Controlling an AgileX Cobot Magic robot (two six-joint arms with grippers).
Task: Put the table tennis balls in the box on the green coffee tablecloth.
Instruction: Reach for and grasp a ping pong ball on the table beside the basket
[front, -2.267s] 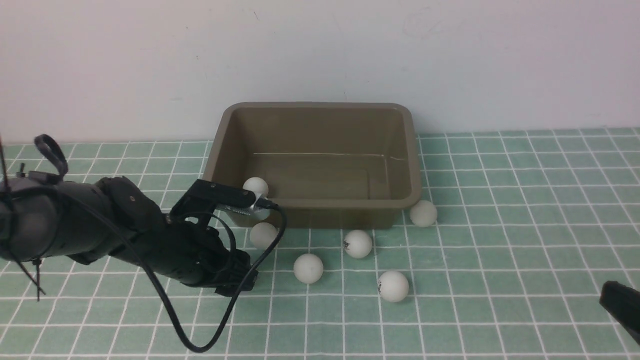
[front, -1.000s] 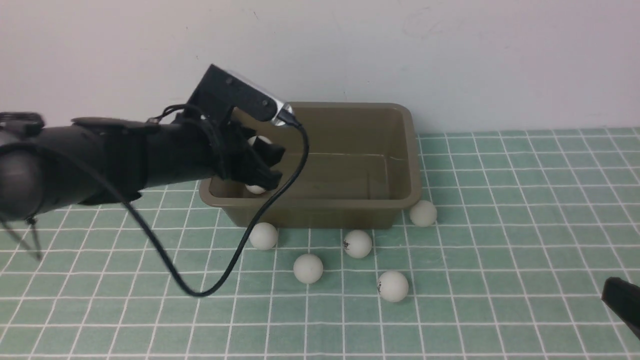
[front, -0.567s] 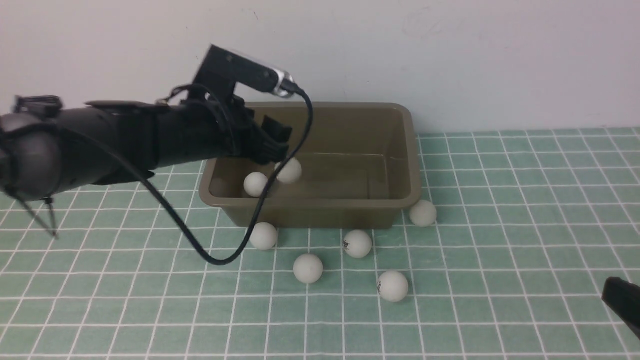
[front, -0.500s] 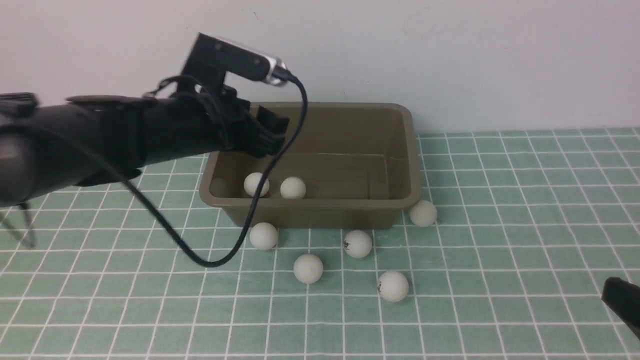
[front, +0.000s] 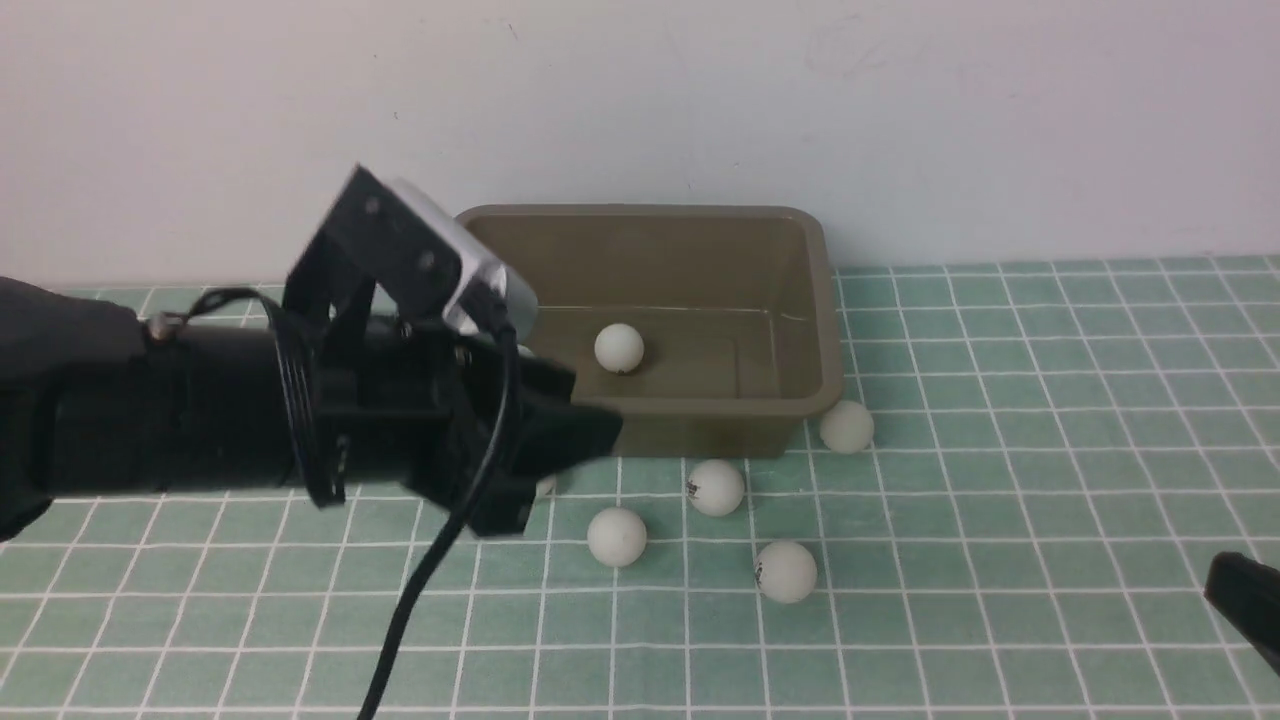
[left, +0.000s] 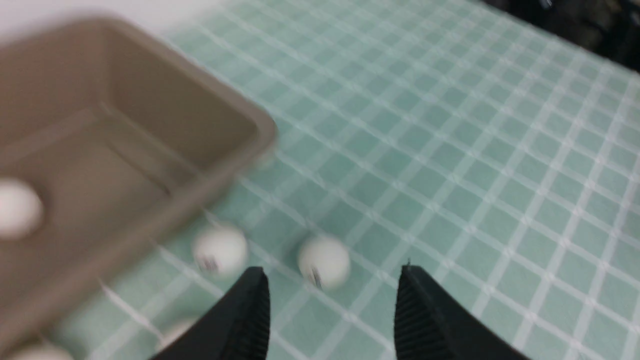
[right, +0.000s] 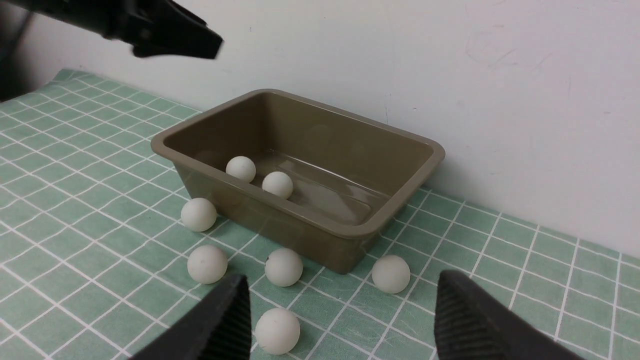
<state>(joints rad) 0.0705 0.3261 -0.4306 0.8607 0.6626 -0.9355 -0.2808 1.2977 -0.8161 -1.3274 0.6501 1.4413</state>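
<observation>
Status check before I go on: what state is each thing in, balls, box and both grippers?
Box: upright, holding two balls, on the tablecloth.
Balls inside: two, on the box floor.
Balls outside: five, loose on the tablecloth by the box's near side.
Left gripper: open, empty.
Right gripper: open, empty.

Lighting bright, even, diffuse, from above. Soft, short shadows under table tennis balls (right: 207, 263). Mild glare on box (right: 280, 220) floor. Left wrist view heavily motion-blurred. Front view smeared at left arm (front: 150, 430). Right wrist view sharp.

Box (front: 690, 432) open above (balls (front: 716, 487) crowd front).
</observation>
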